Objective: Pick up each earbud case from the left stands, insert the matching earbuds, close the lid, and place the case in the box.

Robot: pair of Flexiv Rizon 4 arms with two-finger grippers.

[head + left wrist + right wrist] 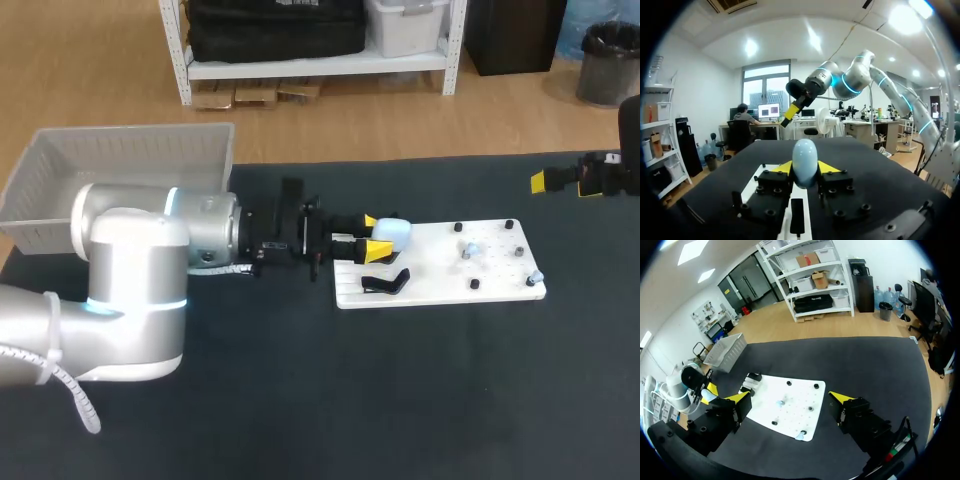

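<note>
Pinches smooth, egg-shaped pale-blue earbud case (805,162) in left gripper (372,236) at edge of flat white pegged board (440,285); holds right gripper (791,398) spread wide above matte dark table (400,400); grey plastic box (130,150) nearby.

Head camera looks down from behind; left wrist sits low, right wrist high, all sharing the board (440,282).
</note>
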